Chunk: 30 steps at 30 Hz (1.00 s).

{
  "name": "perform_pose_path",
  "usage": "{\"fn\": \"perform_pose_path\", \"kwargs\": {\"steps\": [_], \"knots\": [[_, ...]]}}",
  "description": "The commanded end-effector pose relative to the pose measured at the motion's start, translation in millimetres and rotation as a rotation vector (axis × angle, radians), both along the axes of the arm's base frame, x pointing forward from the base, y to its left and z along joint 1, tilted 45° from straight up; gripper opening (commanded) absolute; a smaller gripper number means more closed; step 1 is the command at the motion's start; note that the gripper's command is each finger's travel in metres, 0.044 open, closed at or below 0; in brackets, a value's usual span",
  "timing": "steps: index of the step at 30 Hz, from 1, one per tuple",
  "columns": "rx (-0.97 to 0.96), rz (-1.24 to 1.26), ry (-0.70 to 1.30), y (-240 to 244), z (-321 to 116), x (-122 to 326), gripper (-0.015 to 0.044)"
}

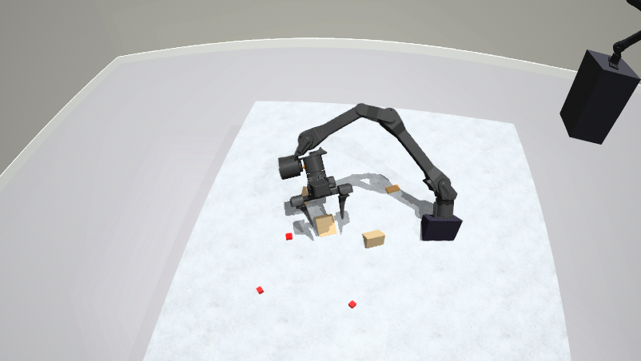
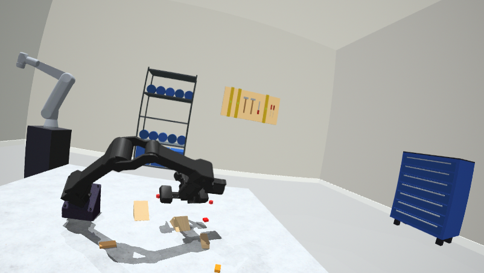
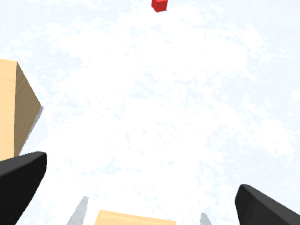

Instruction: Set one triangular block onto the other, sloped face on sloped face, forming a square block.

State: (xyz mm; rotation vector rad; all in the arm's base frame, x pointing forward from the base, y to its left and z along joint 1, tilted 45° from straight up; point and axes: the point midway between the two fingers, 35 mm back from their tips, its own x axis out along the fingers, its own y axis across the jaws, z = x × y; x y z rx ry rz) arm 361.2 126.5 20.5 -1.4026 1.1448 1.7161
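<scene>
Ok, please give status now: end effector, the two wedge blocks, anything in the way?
End effector open, holding nothing. Near wedge on the table beneath it; second wedge apart, not stacked. Small red cube beside the near wedge, not touching.

No text, label, brand, number or sign can be read in any of the three views. The tan wall panel (image 2: 250, 105) in the exterior view carries only pictured hand tools and yellow stripes, without lettering. The blue drawer cabinet (image 2: 431, 196) shows plain grey handle bars and no markings. The wooden blocks and small red cubes on the table bear no writing.
</scene>
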Motion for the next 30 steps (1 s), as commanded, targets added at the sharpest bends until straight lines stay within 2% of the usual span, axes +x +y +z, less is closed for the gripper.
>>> {"fn": "perform_pose_path", "kwargs": {"steps": [1, 5, 7, 12, 15, 18, 20, 30], "knots": [[0.020, 0.019, -0.021, 39.0, 38.8, -10.4, 0.0440], [0.021, 0.023, -0.023, 40.5, 39.4, -10.8, 0.0440], [-0.050, 0.038, -0.030, 40.9, 30.4, -13.7, 0.0440], [-0.605, 0.073, -0.127, 23.3, -8.6, -31.8, 0.0440], [-0.894, 0.163, -0.309, 23.1, -17.4, -32.6, 0.0440], [-1.087, 0.293, -0.550, 36.8, -20.9, -29.0, 0.0440], [-1.119, 0.329, -0.612, 42.0, -21.7, -28.1, 0.0440], [-1.130, 0.330, -0.618, 29.9, -25.9, -20.1, 0.0440]]}}
